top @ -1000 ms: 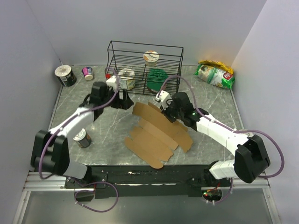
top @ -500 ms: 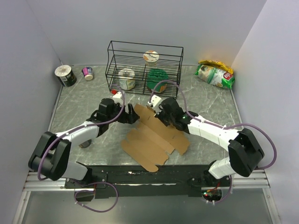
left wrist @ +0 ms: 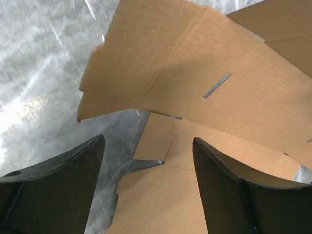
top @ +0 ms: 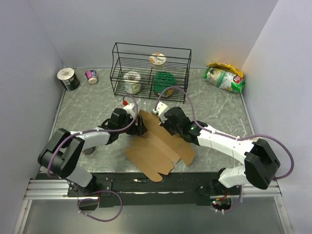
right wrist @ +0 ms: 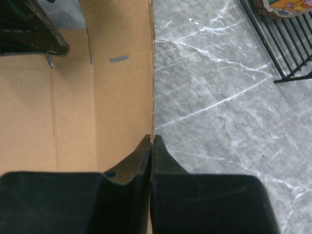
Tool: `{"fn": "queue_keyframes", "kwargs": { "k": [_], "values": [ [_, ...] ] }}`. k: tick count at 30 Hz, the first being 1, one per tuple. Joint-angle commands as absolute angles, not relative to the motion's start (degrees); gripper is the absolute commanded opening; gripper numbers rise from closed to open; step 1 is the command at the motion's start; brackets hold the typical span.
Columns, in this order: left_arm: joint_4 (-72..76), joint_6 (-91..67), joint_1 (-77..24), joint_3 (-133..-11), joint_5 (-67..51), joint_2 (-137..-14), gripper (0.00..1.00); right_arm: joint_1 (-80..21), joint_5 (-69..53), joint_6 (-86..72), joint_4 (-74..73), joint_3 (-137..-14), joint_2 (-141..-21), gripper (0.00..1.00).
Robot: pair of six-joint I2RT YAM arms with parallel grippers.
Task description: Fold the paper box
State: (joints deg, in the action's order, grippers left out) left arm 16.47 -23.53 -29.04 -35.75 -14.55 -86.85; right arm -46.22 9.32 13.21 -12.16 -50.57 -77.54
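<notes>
The box (top: 156, 148) was an unfolded brown sheet lying between the two arms at the near middle of the tabletop (top: 87, 107). Its near end reached the front edge, though I could not tell whether it overhung. Its far panel was lifted clear of the marble. From the left wrist I saw that raised panel (left wrist: 204, 58) with a slot cut in it and a side flap hanging loose beneath. The right claw (right wrist: 151, 141) was pressed together on the thin outer edge of the box (right wrist: 73, 97), pinching only a sliver of board. From above, that right claw (top: 163, 122) sat at the sheet's far end. The left claw (top: 138, 127) faced it just across the panel. The left claw (left wrist: 146, 141) was spread wide, gripping nothing, its fingers straddling the loose flap. I judged the fold barely begun, with no wall standing yet. My main worry was the right pinch. So little board was held that any sideways pull could slip it free and drop the panel flat. If the left claw pushed in low, it could shove the whole sheet towards the front edge rather than bend it. It could also catch the flap and crease it off its scored line. Further out, a can (top: 87, 148) sat close under the left arm and could be knocked by a sweep. The rack (top: 151, 68) stood just behind both wrists.
</notes>
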Motion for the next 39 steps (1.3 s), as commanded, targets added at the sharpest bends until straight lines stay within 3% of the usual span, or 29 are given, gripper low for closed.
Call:
{"fn": "queue_keyframes", "kwargs": {
  "k": [1,8,20,23,24,25,29,39],
  "values": [
    [18.72,-24.96,-30.76,-33.93,-11.69,-87.19,0.75,-48.95,13.27,11.25,-12.39,-52.47,-74.88,0.0],
    [19.95,-25.4,-32.08,-32.25,-9.85,-89.73,0.64,-53.78,18.36,7.13,-14.06,-53.61,-75.06,0.0],
    [22.14,-28.47,-34.8,-29.27,-7.47,-88.78,0.59,-58.54,25.29,-2.9,-15.56,-54.49,-74.27,0.0],
    [22.06,-28.65,-34.8,-29.53,-7.56,-86.05,0.69,-58.45,29.25,1.29,-14.5,-54.58,-75.58,0.0],
    [20.93,-28.48,-34.8,-29.79,-7.65,-85.35,0.83,-58.19,32.31,2.88,-14.33,-54.84,-75.93,0.0],
    [20.13,-28.56,-34.8,-30.14,-7.65,-83.95,0.88,-57.66,33.39,4.38,-14.15,-55.19,-76.37,0.0],
    [17.41,-28.48,-34.8,-31.11,-6.68,-80.34,0.99,-54.94,35.51,9.92,-14.07,-57.57,-77.52,0.0],
    [15.3,-31.02,-38.57,-29.71,5.08,-68.47,0.99,-51.86,35.42,12.39,-10.46,-59.59,-81.47,0.0]
  ]
}}
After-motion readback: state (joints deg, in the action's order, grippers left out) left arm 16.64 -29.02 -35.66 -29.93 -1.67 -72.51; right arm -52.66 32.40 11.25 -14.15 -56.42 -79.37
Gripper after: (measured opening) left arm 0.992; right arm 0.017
